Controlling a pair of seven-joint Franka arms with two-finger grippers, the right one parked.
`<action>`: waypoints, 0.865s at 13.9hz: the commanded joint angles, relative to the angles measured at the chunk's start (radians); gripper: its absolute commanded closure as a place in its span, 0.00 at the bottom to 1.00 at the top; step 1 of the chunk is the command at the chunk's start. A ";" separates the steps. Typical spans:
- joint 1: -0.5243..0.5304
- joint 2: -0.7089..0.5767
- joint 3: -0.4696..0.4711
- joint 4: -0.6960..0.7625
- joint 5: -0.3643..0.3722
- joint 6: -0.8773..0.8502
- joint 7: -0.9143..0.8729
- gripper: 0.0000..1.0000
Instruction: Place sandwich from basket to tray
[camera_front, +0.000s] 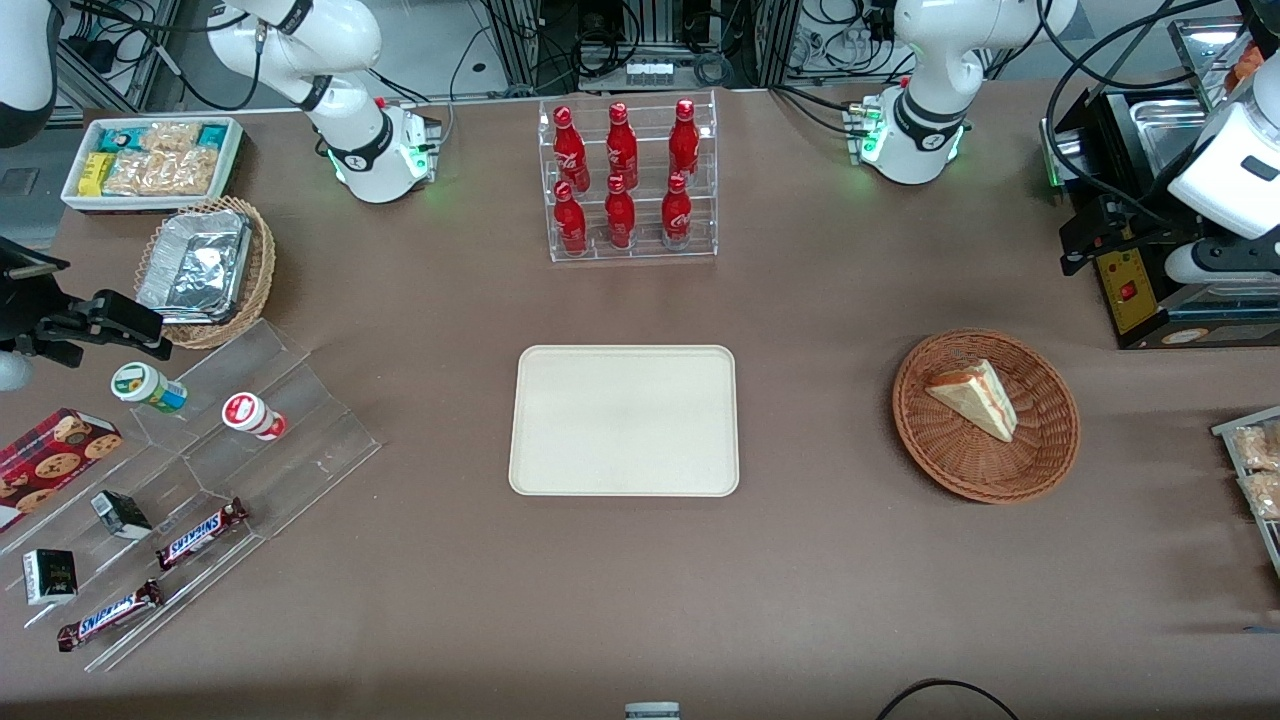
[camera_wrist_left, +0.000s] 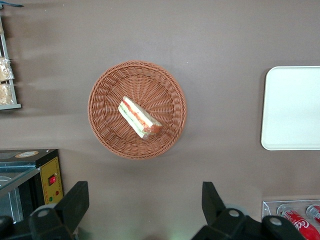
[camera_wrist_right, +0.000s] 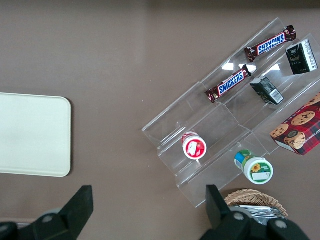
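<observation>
One sandwich lies tilted in the basket; the gripper, fingers wide, hovers high above and holds nothing. A squeeze may crush the soft bread before the tray.

The front view looks steeply down on the whole table from high up. The left wrist view looks straight down past the open gripper, sharing the basket at 9 o'clock of the tray.

six red bottles in clear rack, well away from hand. snack bin, foil container, snickers bars farther off, on brown counter.
</observation>
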 joint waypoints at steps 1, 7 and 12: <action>-0.018 -0.016 0.009 0.001 0.017 -0.020 -0.017 0.00; 0.009 0.001 0.012 -0.001 0.006 -0.020 -0.005 0.00; 0.165 0.065 0.012 -0.021 0.003 -0.009 -0.049 0.00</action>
